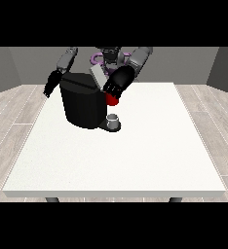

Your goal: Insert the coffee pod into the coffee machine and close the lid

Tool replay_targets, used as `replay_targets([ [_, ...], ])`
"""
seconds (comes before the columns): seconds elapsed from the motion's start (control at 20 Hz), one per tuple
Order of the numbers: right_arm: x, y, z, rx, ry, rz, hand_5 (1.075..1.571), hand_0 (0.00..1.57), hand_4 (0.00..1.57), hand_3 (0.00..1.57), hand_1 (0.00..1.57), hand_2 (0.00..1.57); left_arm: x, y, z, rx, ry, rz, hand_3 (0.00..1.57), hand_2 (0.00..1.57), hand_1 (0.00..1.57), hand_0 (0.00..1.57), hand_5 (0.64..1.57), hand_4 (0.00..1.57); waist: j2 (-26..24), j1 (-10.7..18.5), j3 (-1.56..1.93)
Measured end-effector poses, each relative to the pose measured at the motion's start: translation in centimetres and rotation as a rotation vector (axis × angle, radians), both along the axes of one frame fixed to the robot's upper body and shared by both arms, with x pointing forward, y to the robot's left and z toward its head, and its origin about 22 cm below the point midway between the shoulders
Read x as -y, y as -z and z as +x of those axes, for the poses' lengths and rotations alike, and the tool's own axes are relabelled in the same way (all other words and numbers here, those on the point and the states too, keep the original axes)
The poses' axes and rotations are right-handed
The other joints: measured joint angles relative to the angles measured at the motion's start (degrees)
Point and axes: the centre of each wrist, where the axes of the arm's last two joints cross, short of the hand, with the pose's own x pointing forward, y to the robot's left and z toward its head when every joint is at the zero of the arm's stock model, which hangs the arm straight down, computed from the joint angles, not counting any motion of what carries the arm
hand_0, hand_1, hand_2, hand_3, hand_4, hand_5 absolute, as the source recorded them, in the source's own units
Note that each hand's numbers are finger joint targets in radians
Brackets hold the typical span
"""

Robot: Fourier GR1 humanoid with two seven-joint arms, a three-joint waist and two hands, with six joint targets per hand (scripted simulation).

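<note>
Right now the coffee machine (82, 104) stands on the far left part of the white table (135, 160), a black drum with its grey lid (98, 77) tilted up and open at the top right corner. The hand at the view's right (117, 82) hangs over that open corner, just beside the raised lid and directly above a red thing at the machine (113, 100); its fingers seem curled downward, though whether they grip anything I cannot tell, since the hand reads as one dark mass. A small grey thing (114, 118) sits on the machine's dark base plate (111, 126), below the red thing (it may be a cup or the pod; the view does not settle it). I therefore cannot place the pod with confidence. The hand at the view's left (51, 85) hangs beside the machine's far left side, pointing down, well apart from the lid, its fingers too small to read. What the coming move turns on, in my judgement, is that the lid lies just left of and touching or almost touching the hand at the view's right, so that hand is plainly the nearer one for pressing it down.
</note>
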Motion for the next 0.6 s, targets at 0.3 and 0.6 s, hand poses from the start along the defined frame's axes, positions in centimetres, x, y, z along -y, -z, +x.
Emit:
replay_targets([
  [0.3, 0.0, -0.9, 0.4, 0.019, -0.003, -0.016, 1.571, 0.00, 0.07, 0.00, 0.00, 0.00, -0.6, -1.4, -0.2, 0.054, 0.013, 0.003, 0.94, 1.22, 1.25, 1.25, 1.571, 0.00, 1.61, -0.42, 0.02],
  [0.6, 0.0, -0.7, 0.4, 0.031, 0.001, -0.032, 1.571, 0.00, 0.16, 0.00, 0.00, 0.00, -0.4, -2.3, -0.5, 0.117, 0.030, 0.051, 0.69, 0.98, 0.92, 0.92, 1.571, 0.00, 2.29, -0.22, 0.20],
])
